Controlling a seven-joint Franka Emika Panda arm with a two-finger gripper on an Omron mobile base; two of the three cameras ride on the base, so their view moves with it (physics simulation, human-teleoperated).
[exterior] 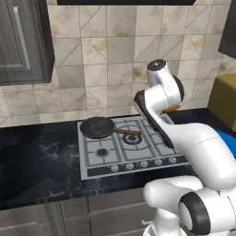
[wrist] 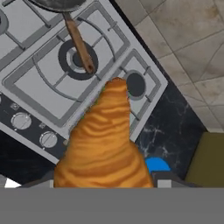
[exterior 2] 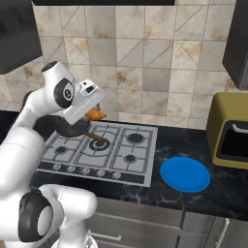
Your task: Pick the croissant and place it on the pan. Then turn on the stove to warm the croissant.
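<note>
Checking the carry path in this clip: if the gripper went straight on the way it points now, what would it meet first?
Probably the stove. The gripper, holding the croissant, looks down at the burners right of the pan, near its handle. Depth is unclear, so grate or handle tip could come first.

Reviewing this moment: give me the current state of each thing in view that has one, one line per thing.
croissant: held in the gripper, lifted above the stove, not yet on the pan.
gripper: shut on the croissant.
pan: upright on the stove's back left burner, nothing inside, handle pointing right.
stove: no flame visible on any burner.
plate: flat on the counter right of the stove, nothing on it.
</note>
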